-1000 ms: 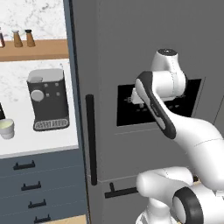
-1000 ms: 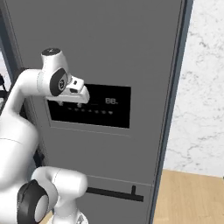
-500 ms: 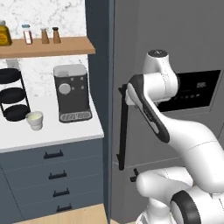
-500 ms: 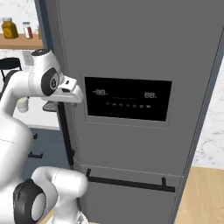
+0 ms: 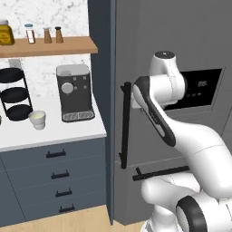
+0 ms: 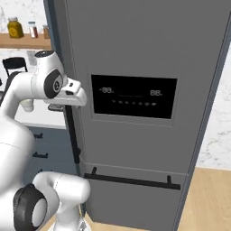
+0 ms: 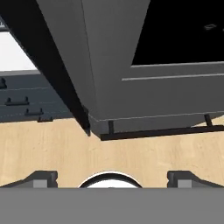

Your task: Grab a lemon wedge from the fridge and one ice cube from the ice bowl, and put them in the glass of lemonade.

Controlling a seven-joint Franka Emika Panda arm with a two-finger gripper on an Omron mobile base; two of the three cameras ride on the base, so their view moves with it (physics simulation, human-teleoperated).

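1. The fridge (image 5: 181, 41) fills the right of the left base view, door shut, its long black handle (image 5: 125, 124) at centre.
2. The jaws (image 7: 111, 177) stand wide apart at the bottom of the hand view, holding nothing.
3. The glass of lemonade (image 5: 37, 119) sits on the bench (image 5: 54, 133) at left, beside the coffee machine (image 5: 74, 93).
4. The black tiered rack (image 5: 13, 93) is cut off at the left edge.

The white worktop (image 5: 68, 133) carried a coffee machine (image 5: 74, 93), the glass of lemonade (image 5: 37, 119) just left of it, and a black tiered rack (image 5: 13, 93). A wooden shelf (image 5: 59, 46) above held a yellow jar (image 5: 5, 32) and three small shakers (image 5: 44, 34).
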